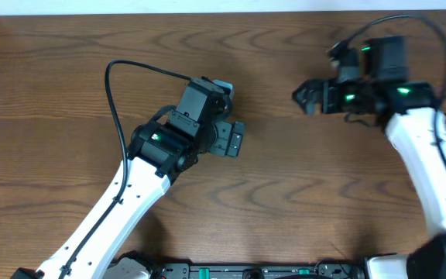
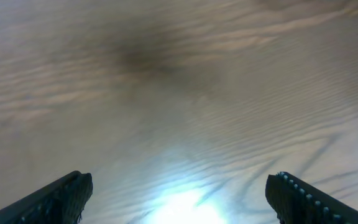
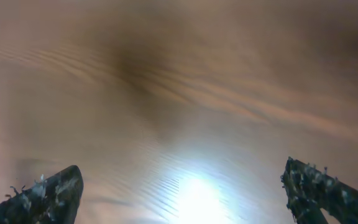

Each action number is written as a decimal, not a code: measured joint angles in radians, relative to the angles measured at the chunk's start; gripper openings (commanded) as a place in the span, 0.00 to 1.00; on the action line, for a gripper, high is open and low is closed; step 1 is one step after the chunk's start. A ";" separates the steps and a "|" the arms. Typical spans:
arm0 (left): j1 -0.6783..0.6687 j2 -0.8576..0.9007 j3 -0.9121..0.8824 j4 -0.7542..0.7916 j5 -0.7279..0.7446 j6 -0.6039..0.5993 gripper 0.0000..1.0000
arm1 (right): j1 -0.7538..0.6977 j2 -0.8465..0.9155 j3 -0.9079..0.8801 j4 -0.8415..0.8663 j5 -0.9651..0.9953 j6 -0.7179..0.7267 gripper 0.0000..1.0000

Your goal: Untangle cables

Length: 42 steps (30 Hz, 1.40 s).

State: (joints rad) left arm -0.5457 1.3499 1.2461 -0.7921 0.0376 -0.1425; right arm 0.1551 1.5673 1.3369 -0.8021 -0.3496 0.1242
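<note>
Overhead, I saw no cables on the table (image 1: pixel 68 70) — likeliest hidden under an arm. Left wrist: left gripper (image 2: pixel 179 196) gaped, empty. Right wrist: right gripper (image 3: pixel 182 193) wide, empty. I'd lift clear and look before grabbing.

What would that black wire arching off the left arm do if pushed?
Probably spring back: the black wire holds a free arch over the table, so it looks fairly stiff. It seems thin and light. Fixed to the left arm, it would likely bend rather than slide away.
</note>
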 measured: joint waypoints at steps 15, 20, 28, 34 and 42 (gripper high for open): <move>0.111 0.000 0.000 -0.352 -0.111 -0.210 0.95 | 0.051 0.071 -0.005 -0.368 0.415 0.037 0.99; 0.111 -0.012 -0.008 -0.417 -0.095 -0.224 0.95 | 0.051 -0.016 -0.052 -0.351 0.385 0.043 0.99; 0.086 -0.282 -0.170 -0.265 -0.093 -0.225 0.95 | 0.051 -0.372 -0.319 -0.171 0.369 0.045 0.99; 0.078 -0.578 -0.372 -0.125 -0.096 -0.223 0.95 | 0.051 -0.707 -0.497 -0.081 0.374 0.047 0.99; 0.078 -0.750 -0.459 -0.110 -0.097 -0.223 0.95 | 0.051 -0.982 -0.559 -0.104 0.376 0.048 0.99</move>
State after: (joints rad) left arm -0.4679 0.5995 0.7868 -0.9020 -0.0589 -0.3653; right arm 0.2062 0.5858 0.7776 -0.9062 0.0265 0.1719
